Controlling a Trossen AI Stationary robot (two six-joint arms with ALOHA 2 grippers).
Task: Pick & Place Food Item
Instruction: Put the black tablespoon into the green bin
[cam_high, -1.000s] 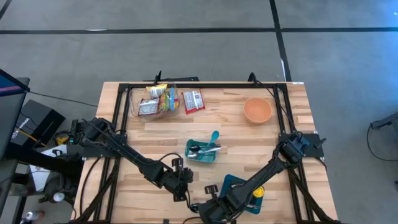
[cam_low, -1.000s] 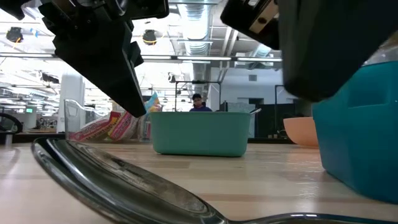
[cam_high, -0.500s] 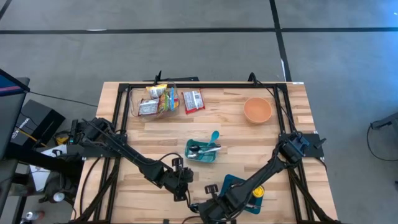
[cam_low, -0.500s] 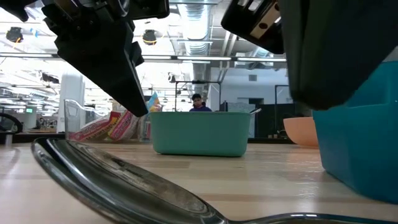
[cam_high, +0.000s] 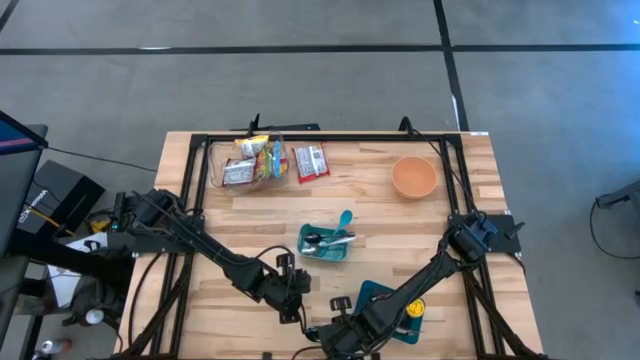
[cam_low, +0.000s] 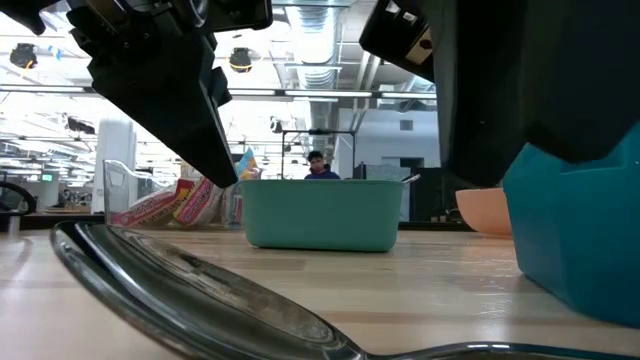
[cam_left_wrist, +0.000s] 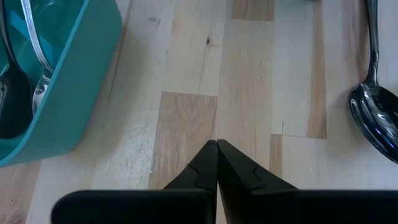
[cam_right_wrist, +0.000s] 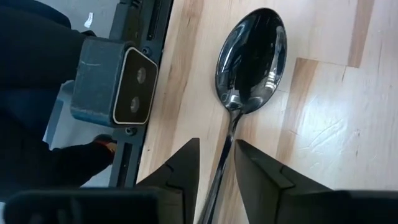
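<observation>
Food packets, colourful crinkly wrappers (cam_high: 262, 160), lie at far left of wooden tabletop (cam_high: 400, 225), w/ one red-and-white packet (cam_high: 311, 162) just right of pile. Left end effector (cam_left_wrist: 216, 149) hovers near front-centre, fingers pressed shut, empty, close to teal rectangular bin (cam_high: 326, 243) holding utensils. Right end effector (cam_right_wrist: 214, 155) at near edge, fingers parted slightly, straddling handle of shiny metal spoon (cam_right_wrist: 249, 59) lying flat. Teal container (cam_high: 390, 305) right beside it. Orange round bowl (cam_high: 414, 176) far right.
</observation>
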